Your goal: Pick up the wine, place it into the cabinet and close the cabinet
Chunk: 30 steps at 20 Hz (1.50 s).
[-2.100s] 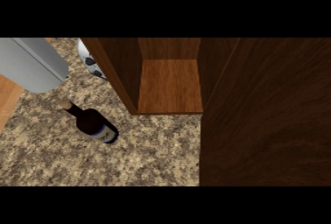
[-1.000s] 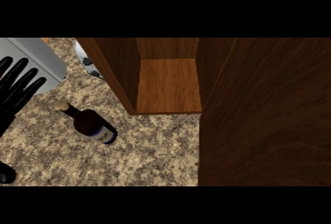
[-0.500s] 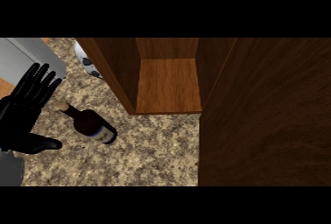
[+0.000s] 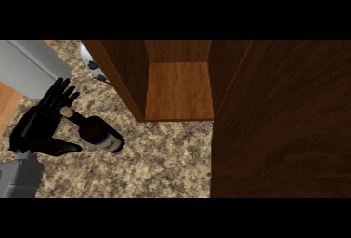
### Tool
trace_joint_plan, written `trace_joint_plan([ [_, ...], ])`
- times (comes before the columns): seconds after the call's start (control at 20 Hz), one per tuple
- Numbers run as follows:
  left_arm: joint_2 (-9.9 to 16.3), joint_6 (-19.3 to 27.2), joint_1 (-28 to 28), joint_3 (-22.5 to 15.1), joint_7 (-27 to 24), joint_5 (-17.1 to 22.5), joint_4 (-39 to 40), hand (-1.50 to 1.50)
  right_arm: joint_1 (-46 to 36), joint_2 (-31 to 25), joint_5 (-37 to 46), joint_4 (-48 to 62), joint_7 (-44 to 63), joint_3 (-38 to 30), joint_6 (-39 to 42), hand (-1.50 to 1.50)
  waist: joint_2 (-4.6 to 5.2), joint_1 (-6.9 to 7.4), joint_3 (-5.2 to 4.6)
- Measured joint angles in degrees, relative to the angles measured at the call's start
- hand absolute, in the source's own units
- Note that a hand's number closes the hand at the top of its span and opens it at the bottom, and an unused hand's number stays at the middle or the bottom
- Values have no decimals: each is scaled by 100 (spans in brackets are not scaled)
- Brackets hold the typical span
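Speckled brown granite counter fills the lower part of the head view, seen steeply from above. Nearest, at the lower left, a grey forearm leads up to the left robot hand, black, with fingers straight and spread and the thumb jutting toward the bottle; it grips nothing. Just beside it, touching or nearly touching the fingertips, stands a dark glass wine bottle with a pale cork-coloured top and a blue-and-white label near its base. It rests on the counter, apart from the cabinet. Farther on, an open wooden cabinet shows a bare reddish-brown shelf, and its tall dark door stands open at the right. A grey appliance and a white, black-spotted object lie at the far left. The right robot hand is out of view.

Likely risk: the open fingers are by the neck, so closing there could tip the tall bottle rather than hold it.
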Motion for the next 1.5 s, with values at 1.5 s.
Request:
trace_joint_plan([
  [1.5, -214, -1162, -1285, -95, -2693, -855, 4778, -150, 255, 169, -138, 64, -284, 135, 296, -150, 20, -42, -8],
])
